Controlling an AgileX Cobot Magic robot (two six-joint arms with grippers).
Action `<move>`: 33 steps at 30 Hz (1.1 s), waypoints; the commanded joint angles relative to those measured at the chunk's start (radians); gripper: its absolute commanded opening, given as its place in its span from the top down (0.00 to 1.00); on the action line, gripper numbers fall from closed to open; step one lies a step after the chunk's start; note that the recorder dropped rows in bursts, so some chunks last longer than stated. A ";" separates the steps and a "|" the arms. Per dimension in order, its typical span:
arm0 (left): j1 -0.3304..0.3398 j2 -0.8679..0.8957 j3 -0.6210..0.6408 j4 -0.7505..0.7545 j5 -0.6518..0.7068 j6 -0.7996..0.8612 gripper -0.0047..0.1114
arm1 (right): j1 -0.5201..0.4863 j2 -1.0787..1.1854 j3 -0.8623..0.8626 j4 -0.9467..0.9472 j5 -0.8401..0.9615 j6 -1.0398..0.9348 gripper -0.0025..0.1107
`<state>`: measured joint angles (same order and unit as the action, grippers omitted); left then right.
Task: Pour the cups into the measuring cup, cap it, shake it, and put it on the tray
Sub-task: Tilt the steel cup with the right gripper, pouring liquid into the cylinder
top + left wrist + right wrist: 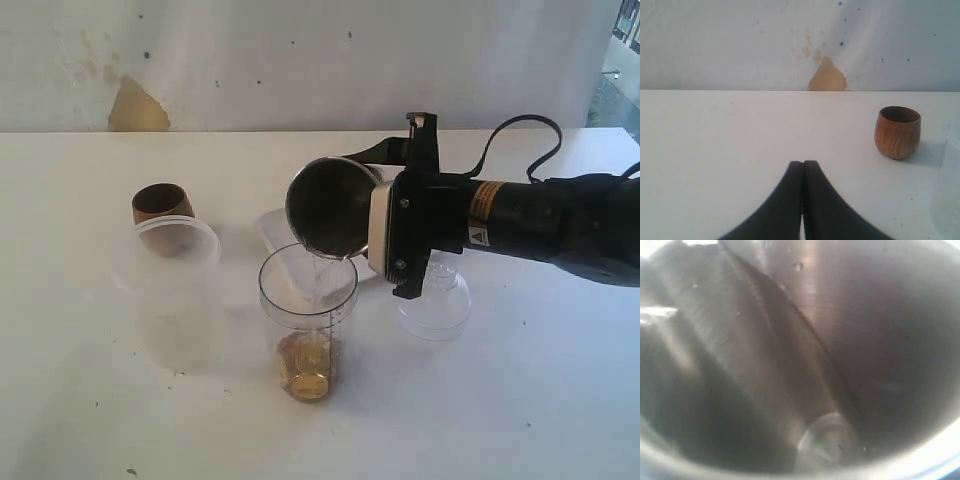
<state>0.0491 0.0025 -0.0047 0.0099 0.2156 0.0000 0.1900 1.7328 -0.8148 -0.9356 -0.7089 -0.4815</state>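
My right gripper [383, 237] is shut on the brushed-steel tumbler [330, 208], which is tipped mouth-down over the measuring cup [308, 320]. A thin clear stream runs from its lip into that cup, where amber liquid [308, 368] lies at the bottom. The tumbler's steel wall [790, 365] fills the right wrist view and hides the fingers. The brown wooden cup [162, 203] [897, 131] stands upright at the back left. My left gripper [803, 164] is shut and empty, high over bare table, well apart from the wooden cup. The white tray [272, 230] lies behind the measuring cup, mostly hidden.
A frosted translucent plastic cup [175, 295] stands left of the measuring cup, in front of the wooden cup. A clear domed lid [435, 302] rests on the table under my right arm. A white wall with a brown stain [137, 108] backs the table.
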 commanded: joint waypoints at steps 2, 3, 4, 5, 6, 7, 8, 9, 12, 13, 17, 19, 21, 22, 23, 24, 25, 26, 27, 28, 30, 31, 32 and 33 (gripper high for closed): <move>-0.001 -0.002 0.005 -0.002 -0.005 0.000 0.96 | 0.000 -0.014 -0.011 0.027 -0.059 -0.012 0.98; -0.001 -0.002 0.005 -0.002 -0.005 0.000 0.96 | 0.000 -0.014 -0.011 0.027 -0.059 -0.012 0.98; -0.001 -0.002 0.005 -0.002 -0.005 0.000 0.96 | 0.000 -0.014 -0.011 0.027 -0.062 -0.012 0.98; -0.001 -0.002 0.005 -0.002 -0.005 0.000 0.96 | 0.000 -0.014 -0.011 0.027 -0.064 -0.012 0.98; -0.001 -0.002 0.005 -0.002 -0.005 0.000 0.96 | 0.000 -0.014 -0.011 0.027 -0.066 -0.015 0.98; -0.001 -0.002 0.005 -0.002 -0.005 0.000 0.96 | 0.000 -0.014 -0.011 0.027 -0.072 -0.019 0.98; -0.001 -0.002 0.005 -0.002 -0.005 0.000 0.96 | 0.000 -0.014 -0.011 0.029 -0.075 -0.026 0.98; -0.001 -0.002 0.005 -0.002 -0.005 0.000 0.96 | 0.000 -0.014 -0.012 0.029 -0.078 -0.041 0.98; -0.001 -0.002 0.005 -0.002 -0.005 0.000 0.96 | 0.000 -0.014 -0.012 0.037 -0.081 -0.065 0.98; -0.001 -0.002 0.005 -0.002 -0.005 0.000 0.96 | 0.000 -0.014 -0.012 0.044 -0.082 -0.065 0.98; -0.001 -0.002 0.005 -0.002 -0.005 0.000 0.96 | 0.000 -0.014 -0.012 0.044 -0.082 -0.084 0.98; -0.001 -0.002 0.005 -0.002 -0.005 0.000 0.96 | 0.000 -0.014 -0.012 0.046 -0.087 -0.093 0.98; -0.001 -0.002 0.005 -0.002 -0.005 0.000 0.96 | 0.000 -0.014 -0.012 0.046 -0.089 -0.095 0.98; -0.001 -0.002 0.005 -0.002 -0.005 0.000 0.96 | 0.000 -0.014 -0.012 0.046 -0.089 -0.095 0.98; -0.001 -0.002 0.005 -0.002 -0.005 0.000 0.96 | 0.000 -0.014 -0.012 0.046 -0.089 -0.103 0.98; -0.001 -0.002 0.005 -0.002 -0.005 0.000 0.96 | 0.000 -0.014 -0.012 0.048 -0.090 -0.111 0.98; -0.001 -0.002 0.005 -0.002 -0.005 0.000 0.96 | 0.000 -0.014 -0.012 0.048 -0.094 -0.126 0.98; -0.001 -0.002 0.005 -0.002 -0.005 0.000 0.96 | 0.000 -0.014 -0.012 0.048 -0.096 -0.126 0.98; -0.001 -0.002 0.005 -0.002 -0.005 0.000 0.96 | 0.000 -0.014 -0.012 0.048 -0.105 -0.126 0.98; -0.001 -0.002 0.005 -0.002 -0.005 0.000 0.96 | 0.000 -0.014 -0.012 0.048 -0.105 -0.126 0.98; -0.001 -0.002 0.005 -0.002 -0.005 0.000 0.96 | 0.000 -0.014 -0.012 0.048 -0.105 -0.133 0.98; -0.001 -0.002 0.005 -0.002 -0.005 0.000 0.96 | 0.000 -0.014 -0.012 0.048 -0.105 -0.151 0.98; -0.001 -0.002 0.005 -0.002 -0.005 0.000 0.96 | 0.000 -0.014 -0.012 0.048 -0.107 -0.165 0.98; -0.001 -0.002 0.005 -0.002 -0.005 0.000 0.96 | 0.000 -0.014 -0.012 0.048 -0.109 -0.180 0.98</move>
<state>0.0491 0.0025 -0.0047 0.0099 0.2156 0.0000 0.1900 1.7328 -0.8148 -0.9182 -0.7641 -0.6282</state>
